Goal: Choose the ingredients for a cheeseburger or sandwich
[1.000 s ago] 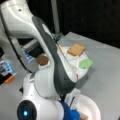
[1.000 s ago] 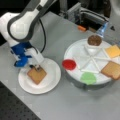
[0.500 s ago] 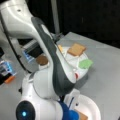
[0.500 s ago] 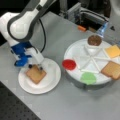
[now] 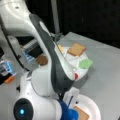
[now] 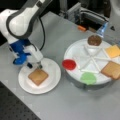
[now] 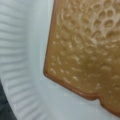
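One brown toast square [image 6: 38, 76] lies flat on the white paper plate [image 6: 51, 82], and it fills the wrist view [image 7: 85, 50]. My gripper [image 6: 34, 66] stands just above the toast's far edge at the plate's rim, open and holding nothing. The other ingredients sit in the divided white tray [image 6: 75, 53]: a dark round patty [image 6: 94, 40], a yellow cheese square [image 6: 113, 50], a second toast square [image 6: 112, 70], a green leaf piece [image 6: 88, 78] and a red disc [image 6: 69, 64]. The arm blocks much of a front view, where toast [image 5: 76, 49] and the leaf [image 5: 85, 63] show behind it.
Dark equipment with an orange part [image 6: 81, 28] and a blue light [image 6: 102, 30] stands behind the tray. The grey table's dark perforated edge [image 6: 15, 110] runs along a front view's bottom left. The plate's ribbed rim [image 7: 22, 62] shows in the wrist view.
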